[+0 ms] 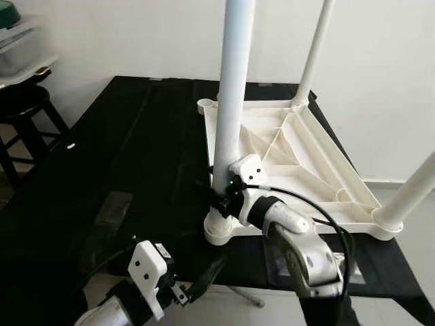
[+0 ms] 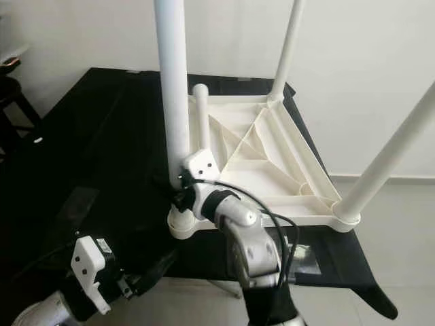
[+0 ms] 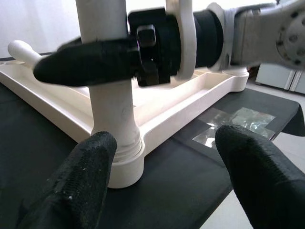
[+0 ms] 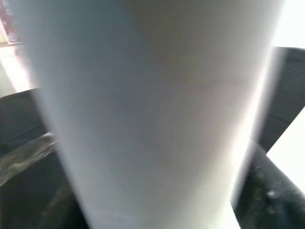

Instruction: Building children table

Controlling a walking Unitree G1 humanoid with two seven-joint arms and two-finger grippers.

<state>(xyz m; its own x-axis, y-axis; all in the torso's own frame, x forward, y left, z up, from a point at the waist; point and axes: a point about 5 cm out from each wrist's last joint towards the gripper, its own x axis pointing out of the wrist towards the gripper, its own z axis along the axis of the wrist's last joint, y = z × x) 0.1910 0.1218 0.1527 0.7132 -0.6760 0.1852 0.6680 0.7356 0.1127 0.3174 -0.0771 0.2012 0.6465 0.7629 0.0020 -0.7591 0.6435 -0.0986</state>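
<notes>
The white plastic table top (image 1: 299,153) lies upside down on a black-covered table (image 1: 122,149). Legs stand upright in three of its corners, and the far left corner is empty, with a loose leg lying in the table top. My right gripper (image 1: 219,195) is shut on the near left leg (image 1: 231,88) just above its socket (image 1: 221,231); that leg (image 4: 157,119) shows up close in the right wrist view. My left gripper (image 3: 162,148) is open, low at the table's front edge, and points at the same socket (image 3: 121,162) without touching it. It appears at the bottom left of the left eye view (image 1: 200,282).
A black stool (image 1: 24,109) and a shelf with storage boxes (image 1: 20,47) stand at the far left. A white wall is close behind. A clear plastic patch (image 3: 228,124) lies on the cloth near the front edge, right of the socket.
</notes>
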